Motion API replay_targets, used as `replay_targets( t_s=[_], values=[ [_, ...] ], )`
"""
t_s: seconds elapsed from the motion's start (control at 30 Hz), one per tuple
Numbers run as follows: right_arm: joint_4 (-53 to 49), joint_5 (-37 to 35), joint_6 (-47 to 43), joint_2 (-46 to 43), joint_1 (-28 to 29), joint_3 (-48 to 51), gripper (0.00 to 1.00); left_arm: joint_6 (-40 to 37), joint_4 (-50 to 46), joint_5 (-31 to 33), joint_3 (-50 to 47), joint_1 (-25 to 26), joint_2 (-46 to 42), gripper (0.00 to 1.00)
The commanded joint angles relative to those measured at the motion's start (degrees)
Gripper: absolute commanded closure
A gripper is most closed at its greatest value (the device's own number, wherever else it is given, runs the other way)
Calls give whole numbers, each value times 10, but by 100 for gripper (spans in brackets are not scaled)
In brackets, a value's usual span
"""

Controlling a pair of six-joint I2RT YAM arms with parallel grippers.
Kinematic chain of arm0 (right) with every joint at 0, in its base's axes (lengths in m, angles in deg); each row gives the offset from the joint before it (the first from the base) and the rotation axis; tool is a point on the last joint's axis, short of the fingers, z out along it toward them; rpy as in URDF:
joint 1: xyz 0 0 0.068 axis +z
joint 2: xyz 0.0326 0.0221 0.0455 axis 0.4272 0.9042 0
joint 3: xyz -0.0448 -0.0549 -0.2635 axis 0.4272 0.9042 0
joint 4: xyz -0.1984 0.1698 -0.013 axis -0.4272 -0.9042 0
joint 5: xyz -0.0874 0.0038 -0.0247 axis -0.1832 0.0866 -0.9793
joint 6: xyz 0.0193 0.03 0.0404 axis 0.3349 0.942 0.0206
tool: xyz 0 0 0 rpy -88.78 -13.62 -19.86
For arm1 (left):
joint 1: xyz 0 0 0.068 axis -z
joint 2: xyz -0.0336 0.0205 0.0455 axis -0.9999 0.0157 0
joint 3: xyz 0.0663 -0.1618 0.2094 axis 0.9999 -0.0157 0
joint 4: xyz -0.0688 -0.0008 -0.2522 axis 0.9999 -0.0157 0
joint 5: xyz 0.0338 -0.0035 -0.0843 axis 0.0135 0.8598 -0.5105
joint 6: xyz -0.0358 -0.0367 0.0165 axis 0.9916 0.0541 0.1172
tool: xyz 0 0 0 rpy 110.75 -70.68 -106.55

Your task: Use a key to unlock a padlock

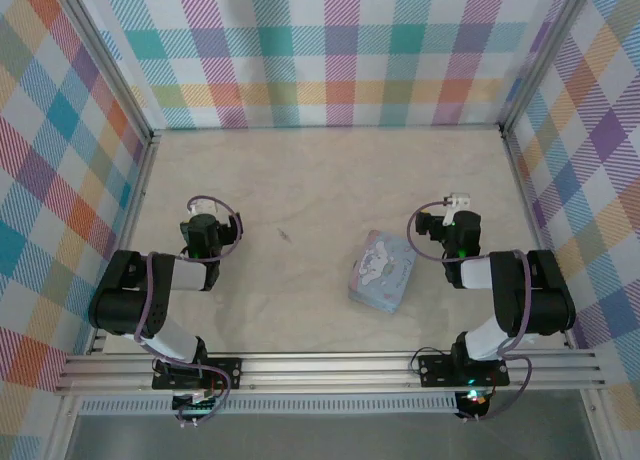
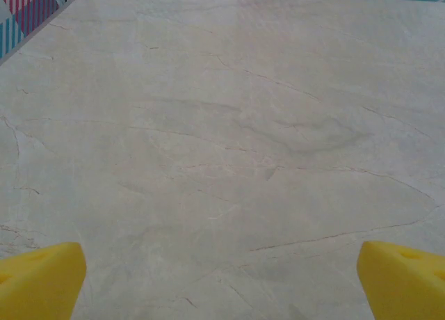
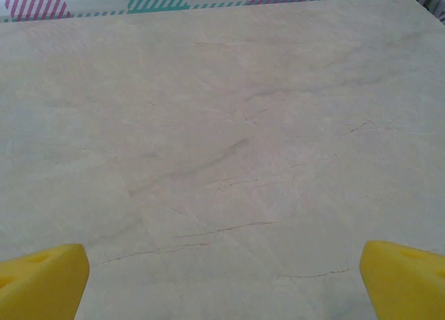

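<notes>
A pale blue cartoon-printed tin (image 1: 383, 270) lies flat on the table between the two arms, nearer the right one. A tiny dark mark shows on the bare table between the left gripper and the tin; it is part of the table's surface, not the padlock or the key. My left gripper (image 1: 205, 215) (image 2: 222, 284) is open over bare table, its yellow fingertips (image 2: 42, 280) wide apart with nothing between them. My right gripper (image 1: 455, 208) (image 3: 222, 284) is just right of the tin, also open, with its yellow fingertips (image 3: 43, 278) spread over bare table.
The pale marbled table (image 1: 330, 180) is walled by plaid panels at the back (image 1: 330, 50) and on both sides. An aluminium rail (image 1: 330, 370) runs along the near edge, where both arm bases are bolted.
</notes>
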Motion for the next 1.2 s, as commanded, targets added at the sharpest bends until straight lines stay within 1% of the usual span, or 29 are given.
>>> replay_targets(
  t_s=[0.0, 0.8, 0.87, 0.97, 1.0, 1.1, 1.17],
  values=[
    [7, 12, 1, -7, -3, -11, 0, -6, 14, -8, 1, 0, -4, 0],
    [11, 8, 2, -9, -2, -9, 0, -5, 15, -9, 0, -1, -6, 0],
    [-23, 10, 1, -35, -3, -14, 0, 3, -29, 13, 15, 0, -28, 0],
    [-159, -7, 19, -101, -3, -46, 0, 16, -155, 55, 67, 3, -77, 0],
    [-190, -4, 26, -121, -3, -55, 0, 22, -193, 69, 83, 2, -93, 0],
    [-249, 11, 69, -177, -3, -62, 0, 47, -263, 74, 114, 3, -141, 0],
    [-299, 23, 106, -214, -3, -68, 0, 81, -320, 71, 139, 1, -168, 0]
  ],
)
